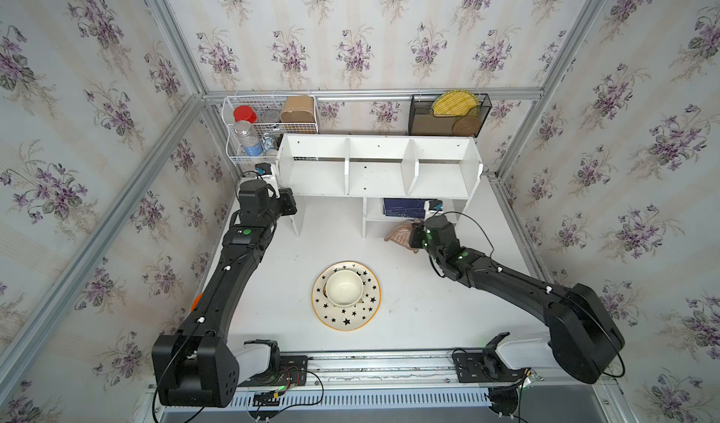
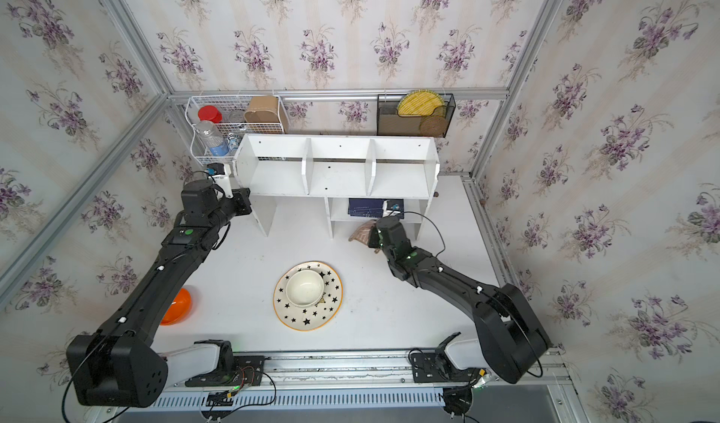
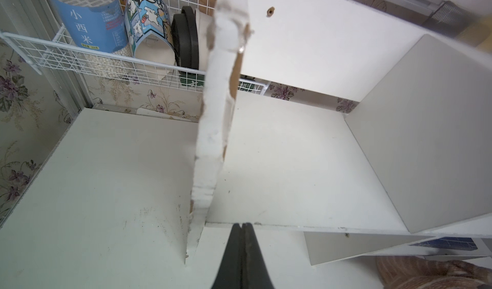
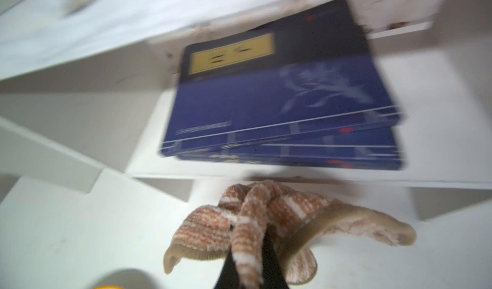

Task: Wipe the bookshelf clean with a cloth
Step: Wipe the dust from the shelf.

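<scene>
While the right gripper pinched the striped brown cloth, the left gripper hung at the white bookshelf.
The right fingers were clamped on the bunched cloth, just in front of the small lower shelf where a dark blue book lay. That wrist view was blurred, so perhaps the cloth touched the shelf edge. The left fingers were pressed together, holding nothing, near the front edge of the end compartment on that arm's side. A starred plate carrying a cream bowl stood well apart.

The tool pinches the bunched striped cloth near a blurred dark blue book on the bookshelf.
</scene>
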